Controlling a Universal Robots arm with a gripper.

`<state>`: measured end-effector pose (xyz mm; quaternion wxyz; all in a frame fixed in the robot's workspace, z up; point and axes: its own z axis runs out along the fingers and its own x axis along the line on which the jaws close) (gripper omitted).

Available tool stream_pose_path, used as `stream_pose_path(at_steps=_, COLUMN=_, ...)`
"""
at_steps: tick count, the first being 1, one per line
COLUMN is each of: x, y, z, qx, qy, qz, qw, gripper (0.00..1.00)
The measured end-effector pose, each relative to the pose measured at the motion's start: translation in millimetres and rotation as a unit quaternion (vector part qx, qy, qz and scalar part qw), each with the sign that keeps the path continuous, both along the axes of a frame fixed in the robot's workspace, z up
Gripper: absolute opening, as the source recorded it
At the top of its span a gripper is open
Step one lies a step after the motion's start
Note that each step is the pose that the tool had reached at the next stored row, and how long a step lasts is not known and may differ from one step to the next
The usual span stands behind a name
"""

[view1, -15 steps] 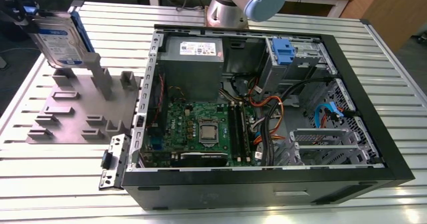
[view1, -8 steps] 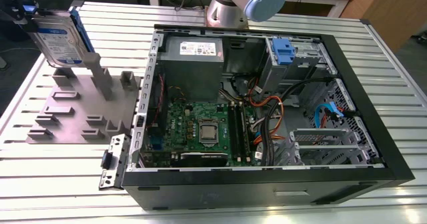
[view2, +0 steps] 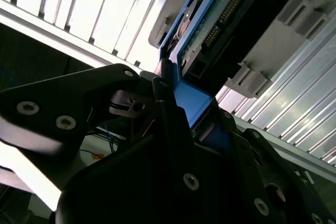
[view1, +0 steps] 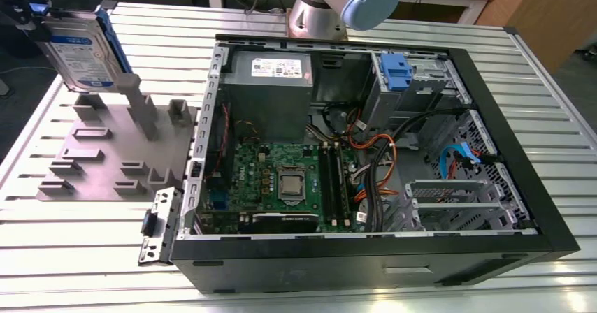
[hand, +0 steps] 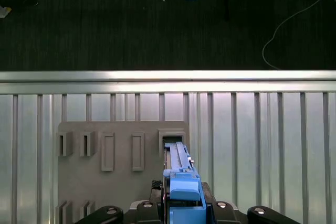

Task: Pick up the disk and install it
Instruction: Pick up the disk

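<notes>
The disk (view1: 86,51) hangs upright at the exterior view's far left, silver-grey with a white-and-blue label and a blue carrier frame. My gripper (view1: 36,11) is shut on its top end. The first wrist view looks down the disk's blue edge (hand: 182,184), which lines up over a slot in the grey holder block (hand: 121,129). The second wrist view has the carrier's blue end (view2: 193,100) clamped between my black fingers (view2: 168,98). Whether the disk's lower edge has left the slot I cannot tell.
An open black computer case (view1: 527,159) lies on the slatted aluminium table (view1: 560,103), to the exterior view's right of the holder block (view1: 103,156). Inside it are a grey power supply box (view1: 270,72), a motherboard (view1: 279,180), cables and a drive bay with a blue latch (view1: 396,72). The arm's base (view1: 322,9) stands behind the case.
</notes>
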<state>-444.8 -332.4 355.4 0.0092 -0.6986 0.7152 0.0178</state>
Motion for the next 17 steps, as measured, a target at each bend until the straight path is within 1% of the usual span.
stream_pose_path(at_steps=9, x=0.0, y=0.0, z=2.7, qx=0.0000, qy=-0.0001, qz=0.000, qw=1.00000, gripper=0.37)
stream_pose_path(at_steps=17, x=0.0, y=0.0, z=6.4, qx=0.0000, qy=0.0000, qz=0.000, qw=1.00000, gripper=0.37)
